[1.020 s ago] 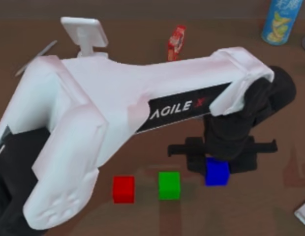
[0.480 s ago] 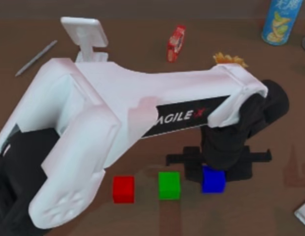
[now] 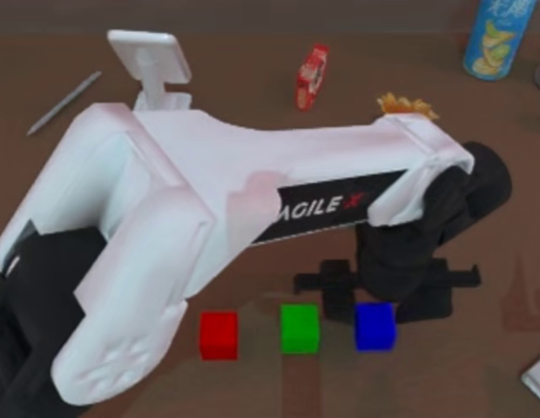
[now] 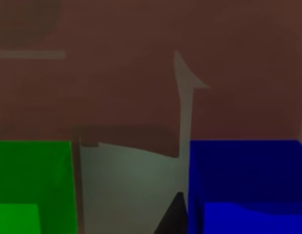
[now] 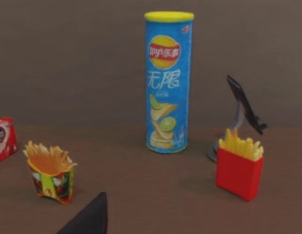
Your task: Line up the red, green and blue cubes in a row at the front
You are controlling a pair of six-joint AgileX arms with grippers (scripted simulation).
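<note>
Stretching across the brown counter [image 3: 253, 52] from the left, my white left arm ends in a black left end effector [image 3: 385, 283] just behind the blue cube [image 3: 374, 326], its fingers still close about the cube's sides and only just starting to let go. Near the front edge the red cube [image 3: 219, 335], green cube [image 3: 300, 327] and blue cube sit in a left-to-right row, apart, faces square to that edge; each is plain, matte and equal-sided, so none has a long axis. Only the left wrist view shows the green [image 4: 31, 185] and blue [image 4: 248, 185] side faces; only the right wrist view shows a red fries box [image 5: 238, 168]; the right end effector's state I cannot tell
</note>
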